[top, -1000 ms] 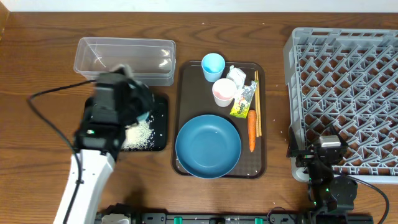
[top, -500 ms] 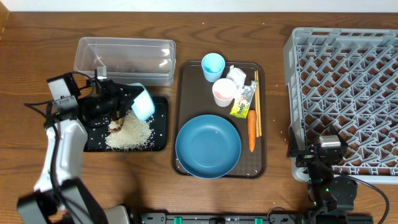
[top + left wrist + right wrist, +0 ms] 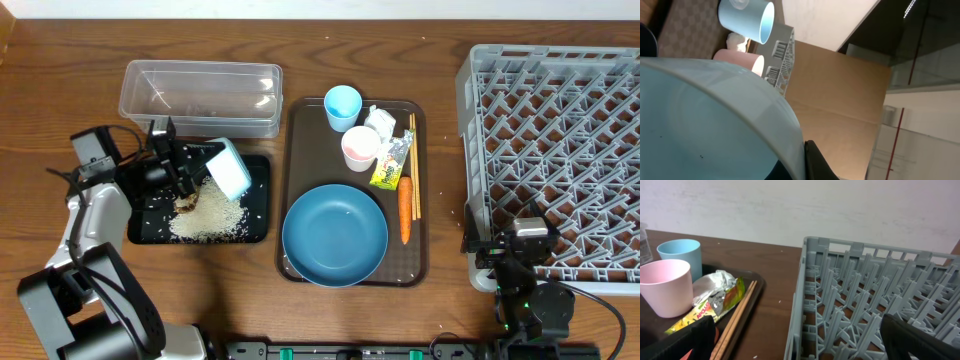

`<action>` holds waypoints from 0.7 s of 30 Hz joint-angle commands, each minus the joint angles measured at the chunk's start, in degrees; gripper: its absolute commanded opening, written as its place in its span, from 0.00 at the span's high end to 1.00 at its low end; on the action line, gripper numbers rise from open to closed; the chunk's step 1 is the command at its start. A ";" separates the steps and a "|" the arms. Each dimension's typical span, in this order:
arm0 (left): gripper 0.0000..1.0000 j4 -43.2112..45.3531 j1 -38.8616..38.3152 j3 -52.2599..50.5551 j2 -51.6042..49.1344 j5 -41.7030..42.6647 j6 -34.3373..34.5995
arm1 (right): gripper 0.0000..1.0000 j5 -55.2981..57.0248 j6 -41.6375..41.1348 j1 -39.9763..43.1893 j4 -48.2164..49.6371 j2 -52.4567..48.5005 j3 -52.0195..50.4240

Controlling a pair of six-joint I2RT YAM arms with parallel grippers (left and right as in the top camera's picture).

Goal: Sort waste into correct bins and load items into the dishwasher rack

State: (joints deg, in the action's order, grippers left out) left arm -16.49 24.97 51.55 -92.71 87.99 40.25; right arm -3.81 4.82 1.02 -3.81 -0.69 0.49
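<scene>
This looks like a robotics lab dressed as a dish-clearing station. 2 cabled robot arms, the left arm point(image 3: 90, 225) and the right arm point(image 3: 530, 295), sit at a wooden table point(image 3: 40, 90) by a plain white wall point(image 3: 790, 205). On the table are a grey dishwasher rack point(image 3: 560, 150) and a brown serving tray point(image 3: 419, 180), with a glass partition point(image 3: 925, 60) beyond.

Blue plate point(image 3: 335, 235), orange carrot point(image 3: 405, 210), grey lattice rack point(image 3: 555, 150), black tray point(image 3: 258, 228), light blue bowl point(image 3: 230, 168)

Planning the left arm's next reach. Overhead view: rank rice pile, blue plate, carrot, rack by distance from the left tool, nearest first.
Left tool holds the light blue bowl.
1. rice pile, beside it in the black tray
2. blue plate, on the brown tray
3. carrot, tray's right side
4. rack, far right
</scene>
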 commanded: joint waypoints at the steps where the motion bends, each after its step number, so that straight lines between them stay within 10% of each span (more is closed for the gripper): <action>1: 0.94 -0.37 0.46 0.70 -0.28 2.12 5.62 | 0.01 0.39 -0.48 0.46 -0.09 0.31 -0.20; 21: 0.94 23.80 0.96 0.76 -0.20 1.57 15.61 | 0.01 0.39 -0.48 0.46 -0.09 0.31 -0.20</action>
State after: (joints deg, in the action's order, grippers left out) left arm 5.10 26.17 51.51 -92.86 88.58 54.98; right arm -3.81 4.82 1.02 -3.81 -0.69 0.49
